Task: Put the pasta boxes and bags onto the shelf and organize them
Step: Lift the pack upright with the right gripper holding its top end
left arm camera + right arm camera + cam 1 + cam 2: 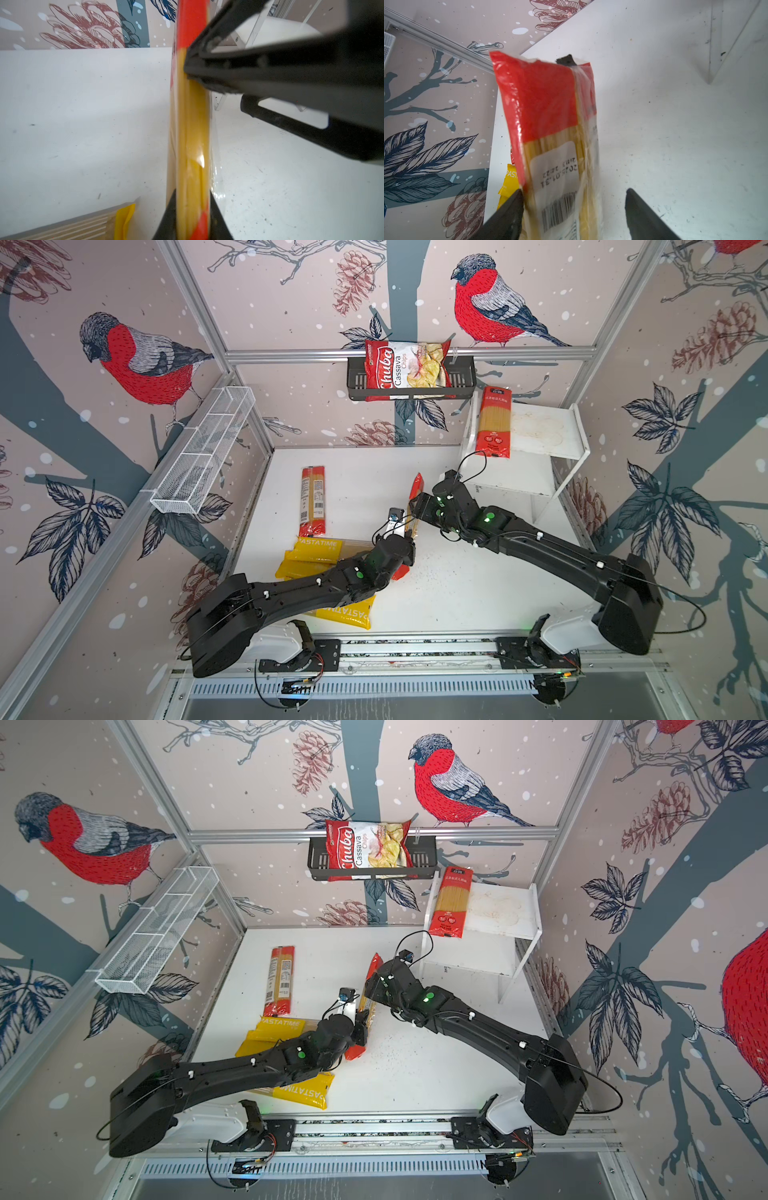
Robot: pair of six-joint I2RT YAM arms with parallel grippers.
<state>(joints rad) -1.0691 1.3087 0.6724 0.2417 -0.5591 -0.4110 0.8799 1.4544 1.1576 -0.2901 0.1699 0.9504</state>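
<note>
Well left of the shelf (540, 427), a wire-mesh basket (199, 452) is hung clear of the work. Nearer the shelf, a flat red packet (312, 499) and 3 yellow packets (318, 549) are left on the table, the yellow ones partly covered by the left arm. Just left of the shelf's front, the held red packet (542, 104) is kept on edge, pinched by the left gripper (193, 220). The right gripper (574, 191) is spread around it, 1 finger touching and the other apart.

A handover is judged to be in hand: the right jaws must be closed before the left grip is released. 1 shelved red packet (494, 423) is laid on the top board's left side, with bare board beside it. The black basket (463, 379) holding a chips bag (405, 364) is hung above-left of the shelf and should be cleared.
</note>
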